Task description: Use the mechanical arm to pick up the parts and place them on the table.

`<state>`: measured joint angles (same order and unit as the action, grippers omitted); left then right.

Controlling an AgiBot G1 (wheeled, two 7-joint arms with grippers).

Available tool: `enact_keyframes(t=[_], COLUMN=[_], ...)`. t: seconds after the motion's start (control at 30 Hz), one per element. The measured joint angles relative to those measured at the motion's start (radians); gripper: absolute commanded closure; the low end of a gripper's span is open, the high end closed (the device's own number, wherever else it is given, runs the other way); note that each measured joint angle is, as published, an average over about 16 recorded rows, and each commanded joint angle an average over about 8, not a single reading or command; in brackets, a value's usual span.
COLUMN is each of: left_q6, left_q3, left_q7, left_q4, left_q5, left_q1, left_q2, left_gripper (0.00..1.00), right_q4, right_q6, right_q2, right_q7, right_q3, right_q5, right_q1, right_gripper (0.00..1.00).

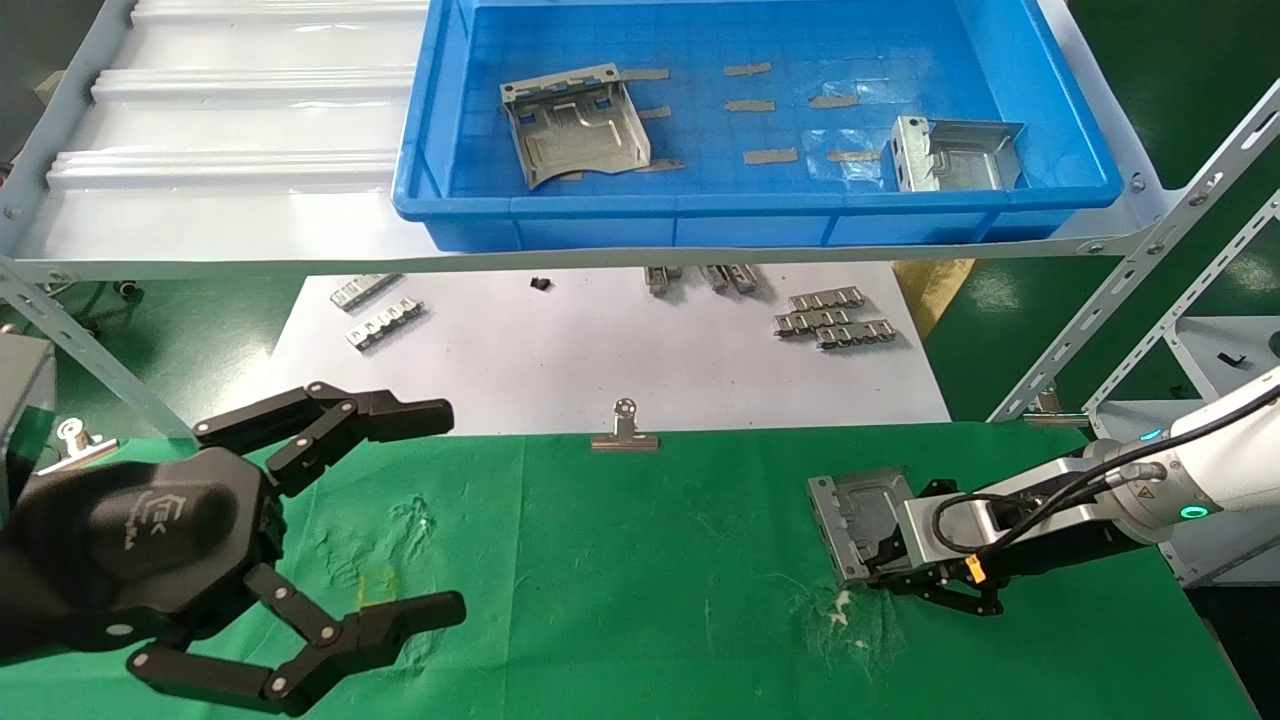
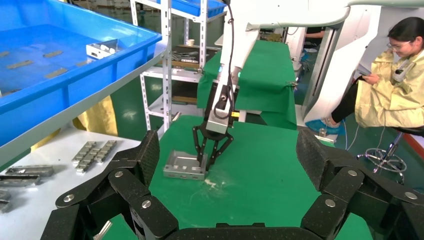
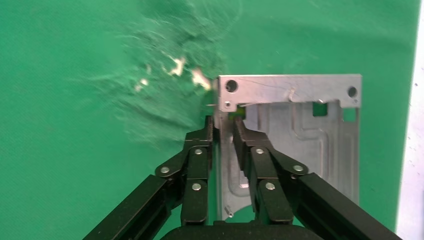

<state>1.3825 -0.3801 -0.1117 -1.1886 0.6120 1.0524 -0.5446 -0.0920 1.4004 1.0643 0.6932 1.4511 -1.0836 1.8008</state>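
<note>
Right gripper (image 1: 885,560), black-fingered on a white-shelled arm, at about 4 o'clock on the green cloth table (image 1: 620,600), low over the cloth. Fingers (image 3: 197,165) pinched together on one folded-up rim of a shiny grey stamped sheet-metal plate (image 1: 860,515), one finger either side of that edge. Plate lying on the cloth, embossed channels up, just beside a patch of white scuffs (image 1: 840,605) at its 6 o'clock.

Left gripper (image 1: 400,510) at about 8 o'clock, hovering above the cloth with black jointed fingers (image 1: 395,415) spread wide and nothing between them.

Two more grey stamped plates in the blue plastic bin (image 1: 1060,120) on the pale grey ribbed shelf (image 1: 230,110) at 12 o'clock: one (image 1: 575,125) towards the bin's 9 o'clock side, the other (image 1: 955,155) at its 4 o'clock corner. Flat grey tape strips (image 1: 770,156) scattered between them.

Small ridged metal clip strips (image 1: 830,318) on the white sheet (image 1: 600,370) beyond the cloth, and a silver binder clip (image 1: 625,432) at the cloth's far edge.
</note>
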Motion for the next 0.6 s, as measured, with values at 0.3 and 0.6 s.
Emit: enact_keyframes(t=[0.3, 0.6], left_q6=[0.0, 0.0], left_q3=[0.0, 0.0], left_q7=[0.0, 0.0], left_q4=[0.0, 0.0], left_q5=[0.0, 0.0], left_q1=[0.0, 0.0], left_q2=[0.0, 0.0], left_gripper=[0.0, 0.0], right_q4=[0.019, -0.029], right_q6=[0.094, 0.191], right_q2=[-0.021, -0.074], right_q7=[-0.047, -0.194], right_q3=[-0.067, -0.178], right_q5=[0.102, 0.288], right_q1=[0.02, -0.014], right_gripper=[0.0, 0.0])
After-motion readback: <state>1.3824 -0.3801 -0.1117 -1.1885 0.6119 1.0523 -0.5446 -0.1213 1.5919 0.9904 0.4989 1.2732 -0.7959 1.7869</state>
